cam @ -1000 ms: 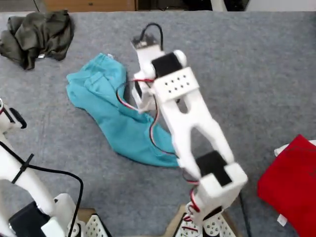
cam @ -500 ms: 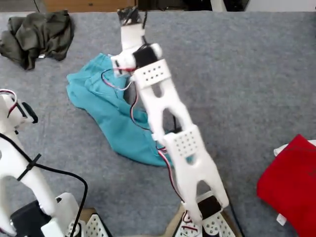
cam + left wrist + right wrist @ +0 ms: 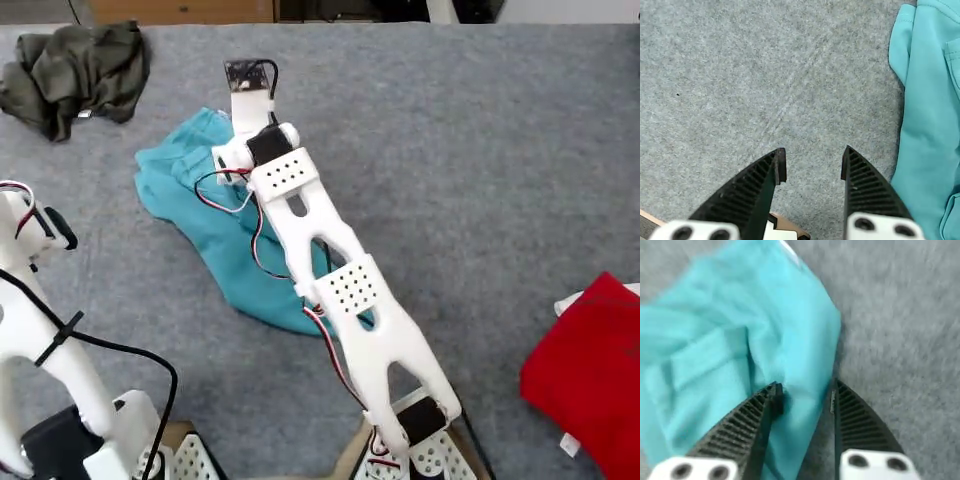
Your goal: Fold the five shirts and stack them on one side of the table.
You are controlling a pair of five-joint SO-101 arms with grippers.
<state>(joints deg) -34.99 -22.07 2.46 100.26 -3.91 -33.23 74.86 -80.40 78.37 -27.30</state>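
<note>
**Grasp setup on teal shirt, nothing gripped yet**

High view: teal shirt [image 3: 190, 205] lies crumpled and unfolded, left of centre on the grey table [image 3: 480, 150]. Right arm [image 3: 330, 275] is stretched out across it, wrist over the shirt's far edge, probably because an edge is the easiest place to pinch and pull the cloth flat. Olive shirt [image 3: 75, 65] is bunched in the far left corner, unfolded. Red shirt [image 3: 590, 370] at the right edge looks folded, so I'd guess that side is where the stack goes. Left arm [image 3: 40, 330] stands at the near left, off the cloth.

Left wrist view: left gripper [image 3: 812, 161] has its jaws moderately apart with nothing between them, above bare table. The teal shirt's edge is just beside it, not touching.

Right wrist view: right gripper [image 3: 804, 392] is partly spread and holds nothing. One finger sits over teal fabric, the other over table beside the hem, so the jaws straddle the edge. Whether the tips touch the cloth, I can't tell.
</note>
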